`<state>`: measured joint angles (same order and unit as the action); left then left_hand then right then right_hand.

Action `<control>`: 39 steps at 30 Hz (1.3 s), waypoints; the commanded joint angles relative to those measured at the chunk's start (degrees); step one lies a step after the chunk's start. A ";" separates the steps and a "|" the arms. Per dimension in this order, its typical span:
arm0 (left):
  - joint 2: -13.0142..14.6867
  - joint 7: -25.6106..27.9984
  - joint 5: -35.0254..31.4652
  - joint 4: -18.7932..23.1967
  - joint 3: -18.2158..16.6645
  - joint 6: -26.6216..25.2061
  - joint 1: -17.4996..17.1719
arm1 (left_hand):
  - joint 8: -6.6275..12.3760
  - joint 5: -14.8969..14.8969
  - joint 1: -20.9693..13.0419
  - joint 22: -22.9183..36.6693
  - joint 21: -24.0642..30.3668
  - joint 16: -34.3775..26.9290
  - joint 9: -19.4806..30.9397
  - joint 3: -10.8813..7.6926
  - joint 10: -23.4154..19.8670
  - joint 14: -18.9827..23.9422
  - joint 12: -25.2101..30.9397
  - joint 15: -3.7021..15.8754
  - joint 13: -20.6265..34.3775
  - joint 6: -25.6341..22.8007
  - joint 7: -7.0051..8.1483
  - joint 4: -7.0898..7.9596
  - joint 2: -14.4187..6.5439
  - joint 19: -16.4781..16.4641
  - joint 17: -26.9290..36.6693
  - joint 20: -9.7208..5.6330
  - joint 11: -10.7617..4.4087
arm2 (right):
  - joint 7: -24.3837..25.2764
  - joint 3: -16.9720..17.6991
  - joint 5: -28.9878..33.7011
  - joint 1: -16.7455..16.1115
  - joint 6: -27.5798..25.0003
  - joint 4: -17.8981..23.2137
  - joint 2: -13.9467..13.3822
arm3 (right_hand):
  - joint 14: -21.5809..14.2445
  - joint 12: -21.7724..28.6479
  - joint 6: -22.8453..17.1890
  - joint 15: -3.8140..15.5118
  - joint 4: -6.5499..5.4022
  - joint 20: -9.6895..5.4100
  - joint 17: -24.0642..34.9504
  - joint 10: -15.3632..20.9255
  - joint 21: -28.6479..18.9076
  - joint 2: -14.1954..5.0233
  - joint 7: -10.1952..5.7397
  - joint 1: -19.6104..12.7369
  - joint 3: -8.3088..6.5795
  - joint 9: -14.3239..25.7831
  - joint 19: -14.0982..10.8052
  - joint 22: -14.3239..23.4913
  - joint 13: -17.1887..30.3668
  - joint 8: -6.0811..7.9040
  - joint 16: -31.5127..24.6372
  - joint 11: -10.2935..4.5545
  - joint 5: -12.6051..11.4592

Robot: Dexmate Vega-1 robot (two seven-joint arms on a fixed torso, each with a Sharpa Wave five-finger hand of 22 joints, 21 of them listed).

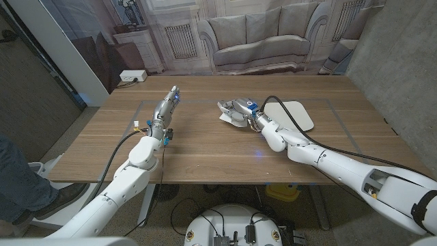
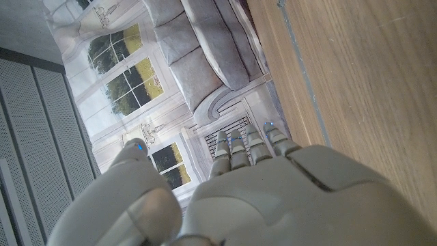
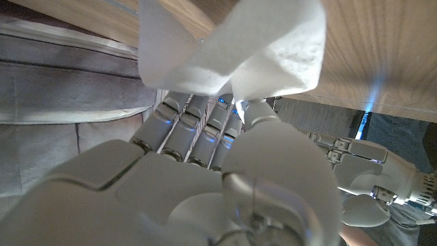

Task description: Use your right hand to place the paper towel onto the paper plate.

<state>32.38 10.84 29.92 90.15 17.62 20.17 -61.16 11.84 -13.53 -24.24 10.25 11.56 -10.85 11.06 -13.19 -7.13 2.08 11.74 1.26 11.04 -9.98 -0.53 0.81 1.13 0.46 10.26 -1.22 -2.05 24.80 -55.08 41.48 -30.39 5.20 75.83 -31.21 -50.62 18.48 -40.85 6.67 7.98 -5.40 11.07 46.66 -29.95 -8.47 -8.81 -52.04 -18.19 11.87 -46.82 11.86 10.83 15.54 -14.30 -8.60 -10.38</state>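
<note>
Fingers of the right hand [image 1: 240,113] pinch the paper towel [image 1: 228,116] just left of the paper plate [image 1: 290,114], mid-worktop. Left hand [image 1: 166,107] reaches straight forward, released; its palm is hidden.

White crumpled paper towel [image 1: 230,113] beside white, seemingly squarish paper plate [image 1: 290,114].
</note>
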 commanded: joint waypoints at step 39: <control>1.00 -0.08 0.08 1.31 -0.47 -0.32 -0.78 | 0.12 0.23 -0.24 0.22 0.08 0.04 0.11 0.57 -0.13 0.45 0.15 0.15 0.16 -0.65 -0.20 -0.09 -0.33 -0.06 0.23 0.03 -0.26 | -2.30 5.22 2.01 -1.89 2.05 8.77 -3.26 | 0.50 -1.25 -0.05 6.56 -0.39 -6.77 0.13 0.04 -0.48 0.11 0.64 -0.64 -0.11 0.33 1.03 0.24 0.21 -1.15 1.37 0.49 0.14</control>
<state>33.03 9.90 30.29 90.40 17.55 20.30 -61.12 11.84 -13.53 -24.24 10.25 11.56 -10.85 11.05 -12.71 -7.11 2.08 11.74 1.25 11.04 -10.18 -0.73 0.80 1.14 0.45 10.26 -1.22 -2.05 23.28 -50.78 42.81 -32.14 6.66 83.18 -33.81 -50.41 17.27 -40.94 6.46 7.98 -5.10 11.06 46.43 -30.36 -8.07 -8.29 -52.44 -18.19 12.14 -46.07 11.85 10.82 14.60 -13.12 -8.41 -10.40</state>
